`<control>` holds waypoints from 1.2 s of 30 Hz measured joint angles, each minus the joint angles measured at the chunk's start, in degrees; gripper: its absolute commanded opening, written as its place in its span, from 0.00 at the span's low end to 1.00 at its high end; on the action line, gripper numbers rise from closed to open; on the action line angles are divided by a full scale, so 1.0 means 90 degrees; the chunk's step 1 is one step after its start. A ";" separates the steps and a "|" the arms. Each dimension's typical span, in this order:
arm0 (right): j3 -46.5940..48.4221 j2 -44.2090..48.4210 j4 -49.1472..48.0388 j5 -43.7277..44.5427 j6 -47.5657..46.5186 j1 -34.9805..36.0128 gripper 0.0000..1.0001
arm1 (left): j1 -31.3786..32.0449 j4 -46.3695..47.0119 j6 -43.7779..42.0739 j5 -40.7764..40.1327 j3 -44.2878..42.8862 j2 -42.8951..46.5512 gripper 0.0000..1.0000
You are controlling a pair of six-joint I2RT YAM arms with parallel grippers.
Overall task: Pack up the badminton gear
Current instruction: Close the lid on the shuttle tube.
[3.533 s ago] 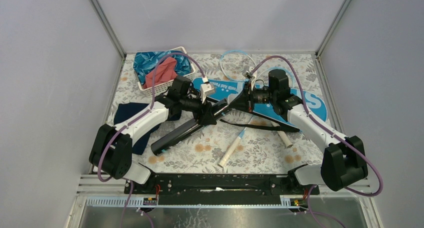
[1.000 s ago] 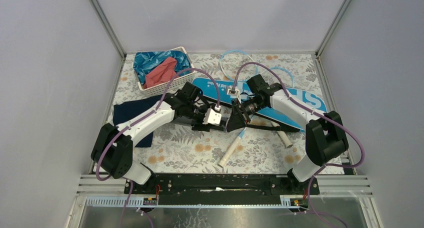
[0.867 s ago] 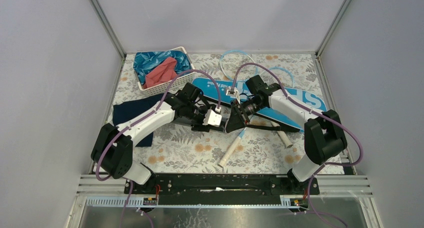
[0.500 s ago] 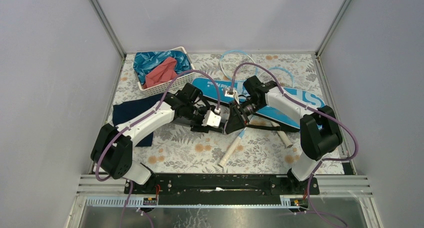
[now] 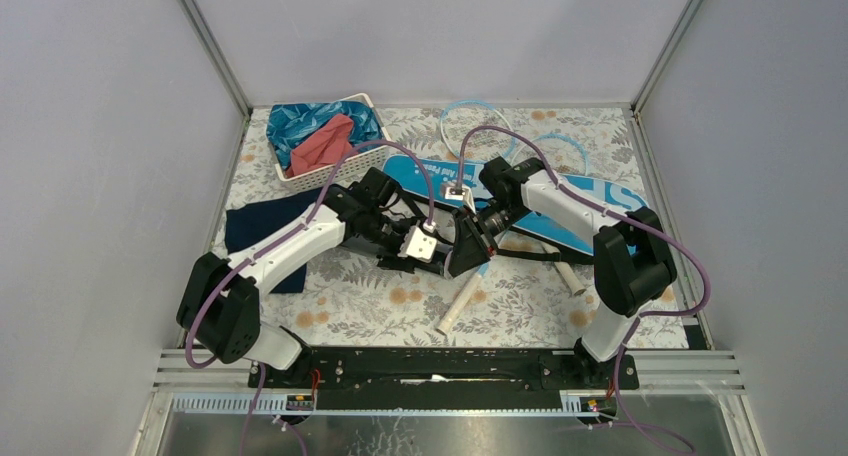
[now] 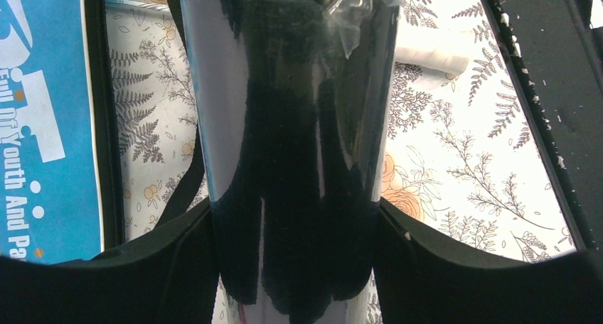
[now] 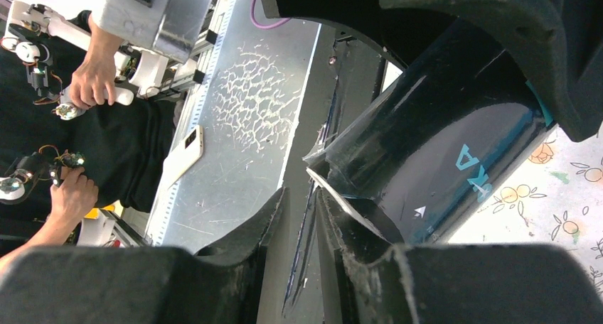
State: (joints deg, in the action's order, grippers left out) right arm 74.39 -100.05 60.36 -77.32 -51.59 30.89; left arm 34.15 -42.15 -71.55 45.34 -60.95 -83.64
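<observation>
A long black tube [image 5: 465, 244] hangs mid-table between both grippers. My left gripper [image 5: 443, 254] is shut round its body; in the left wrist view the tube [image 6: 291, 125] runs up from between the fingers [image 6: 171, 267]. My right gripper [image 5: 479, 236] meets the tube's open end [image 7: 455, 146], with its jaws [image 7: 302, 246] nearly together on nothing, beside the rim. The blue bag [image 5: 425, 174] lies behind. Two light-blue racket heads [image 5: 470, 126] [image 5: 562, 151] rest at the back. One white handle [image 5: 458, 304] lies in front, another [image 5: 572, 278] to its right.
A white basket [image 5: 310, 176] with blue and red cloths stands at the back left. A navy cloth [image 5: 255, 231] lies under my left arm. The bag's black strap [image 5: 530, 255] trails across the floral tablecloth. Grey walls close in both sides.
The tube, earlier lying slanted towards the near left, has been swung round. In the last second both grippers drifted slightly nearer with it, and the right arm folded inward.
</observation>
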 measured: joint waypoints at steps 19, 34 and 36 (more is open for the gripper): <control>-0.0311 0.0542 -0.1226 0.0187 0.1270 0.0075 0.45 | -0.0216 -0.0236 0.0277 0.0359 -0.0097 0.0005 0.00; 0.0087 0.1154 -0.1260 0.1078 0.1542 -0.0202 0.57 | -0.0522 0.0129 0.0413 0.0726 -0.0182 0.0146 0.00; 0.0095 0.1246 -0.1256 0.1190 0.1540 -0.0253 0.56 | -0.0556 0.0165 0.0420 0.0821 -0.0182 0.0172 0.00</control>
State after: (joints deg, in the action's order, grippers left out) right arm 75.24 -88.84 49.06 -66.61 -37.74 28.62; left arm 29.15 -40.66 -67.77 52.73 -62.59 -82.08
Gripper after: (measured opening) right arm 0.563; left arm 0.698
